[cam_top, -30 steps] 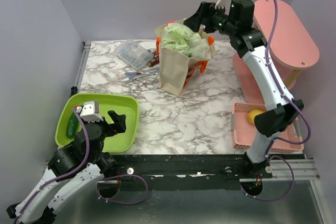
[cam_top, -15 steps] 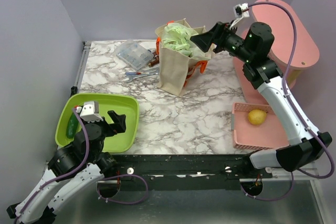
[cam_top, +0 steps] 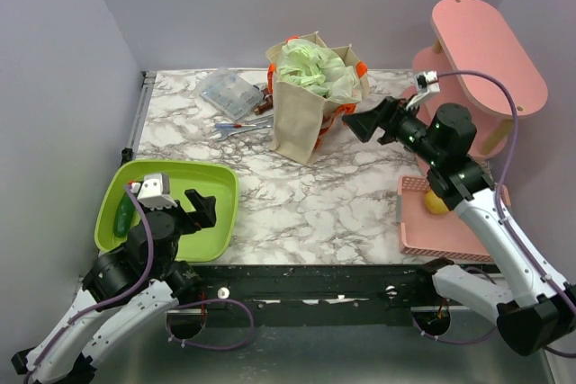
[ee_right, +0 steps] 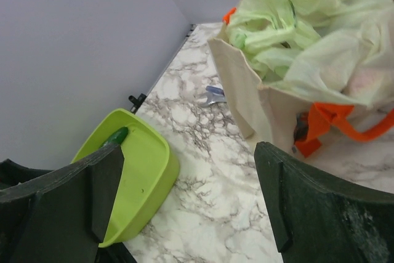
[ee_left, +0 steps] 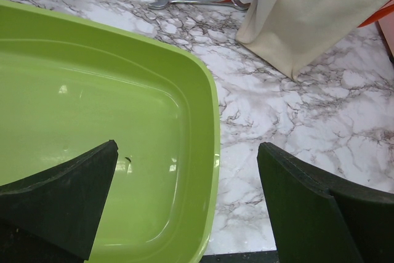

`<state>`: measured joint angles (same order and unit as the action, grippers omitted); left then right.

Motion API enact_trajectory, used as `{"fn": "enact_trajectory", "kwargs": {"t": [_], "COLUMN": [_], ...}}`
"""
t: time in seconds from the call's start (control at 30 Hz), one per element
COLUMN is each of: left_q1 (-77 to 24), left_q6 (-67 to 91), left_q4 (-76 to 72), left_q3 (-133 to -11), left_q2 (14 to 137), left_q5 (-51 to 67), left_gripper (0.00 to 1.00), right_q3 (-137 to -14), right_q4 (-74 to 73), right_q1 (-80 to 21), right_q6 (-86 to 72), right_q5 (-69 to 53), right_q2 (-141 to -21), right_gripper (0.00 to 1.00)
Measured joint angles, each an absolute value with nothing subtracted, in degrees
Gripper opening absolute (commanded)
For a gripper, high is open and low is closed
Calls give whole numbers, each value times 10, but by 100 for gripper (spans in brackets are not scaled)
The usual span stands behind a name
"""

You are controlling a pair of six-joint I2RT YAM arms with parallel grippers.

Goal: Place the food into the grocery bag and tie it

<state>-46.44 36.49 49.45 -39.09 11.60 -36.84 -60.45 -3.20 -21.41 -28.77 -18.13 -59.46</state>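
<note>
left gripper point(ee_left: 188, 149) and right gripper point(cam_top: 358, 121) gape wide, empty. lemon point(cam_top: 436, 202) lies in the pink basket point(cam_top: 409, 222), seemingly partly arm-hidden; descend straight, pinch its middle, carry to the green plastic bag point(cam_top: 310, 65) in the tote point(cam_top: 297, 128).
</note>
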Motion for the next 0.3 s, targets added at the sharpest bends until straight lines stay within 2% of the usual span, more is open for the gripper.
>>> {"fn": "enact_trajectory", "kwargs": {"t": [0.3], "left_q1": [-464], "left_q6": [365], "left_q4": [495], "left_q3": [-391], "left_q2": [131], "left_q5": [-368], "left_gripper": [98], "right_q3": [-452], "right_q4": [-40], "right_q1": [-214], "right_q6": [-322], "right_q5": [-146], "right_q2": [-453], "right_gripper": [100]}}
